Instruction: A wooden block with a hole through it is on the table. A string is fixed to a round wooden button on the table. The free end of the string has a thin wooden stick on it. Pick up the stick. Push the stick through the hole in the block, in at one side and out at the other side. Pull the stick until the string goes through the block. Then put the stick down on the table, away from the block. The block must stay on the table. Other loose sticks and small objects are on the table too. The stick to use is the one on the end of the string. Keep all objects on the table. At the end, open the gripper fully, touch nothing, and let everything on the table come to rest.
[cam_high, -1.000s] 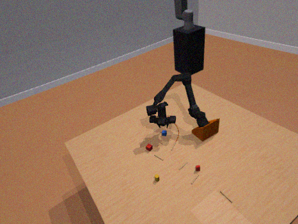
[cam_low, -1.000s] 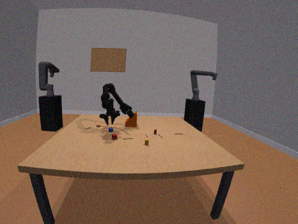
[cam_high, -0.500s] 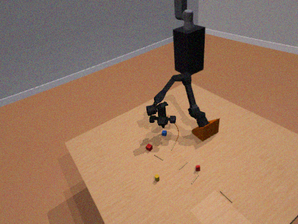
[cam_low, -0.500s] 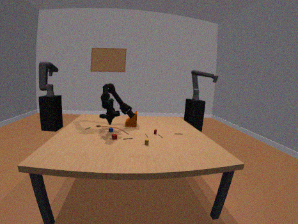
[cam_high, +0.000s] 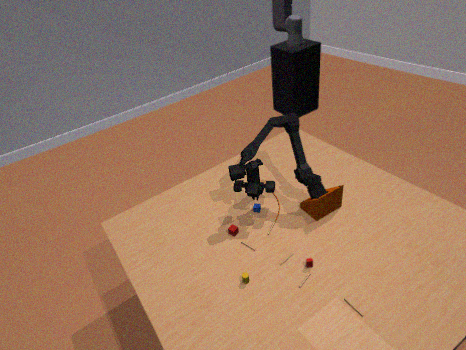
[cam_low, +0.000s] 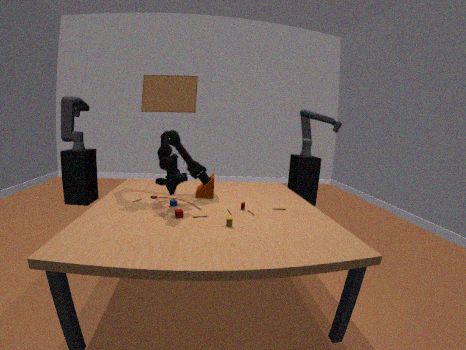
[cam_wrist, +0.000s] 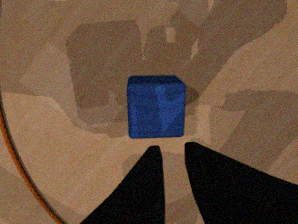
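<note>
My gripper hangs low over the table, just behind a blue cube. In the wrist view the two dark fingers stand close together with only bare table in the narrow gap between them, and the blue cube lies just past the tips. The thin orange string curves to the right of the cube and ends in a thin stick. The string also shows at the left edge of the wrist view. The round button is hidden behind the gripper. I cannot make out the block with the hole.
A red cube, a yellow cube and a small red cube lie nearer the front. Loose sticks lie scattered. An orange wedge stands to the right. A paler rectangular patch shows at the front right.
</note>
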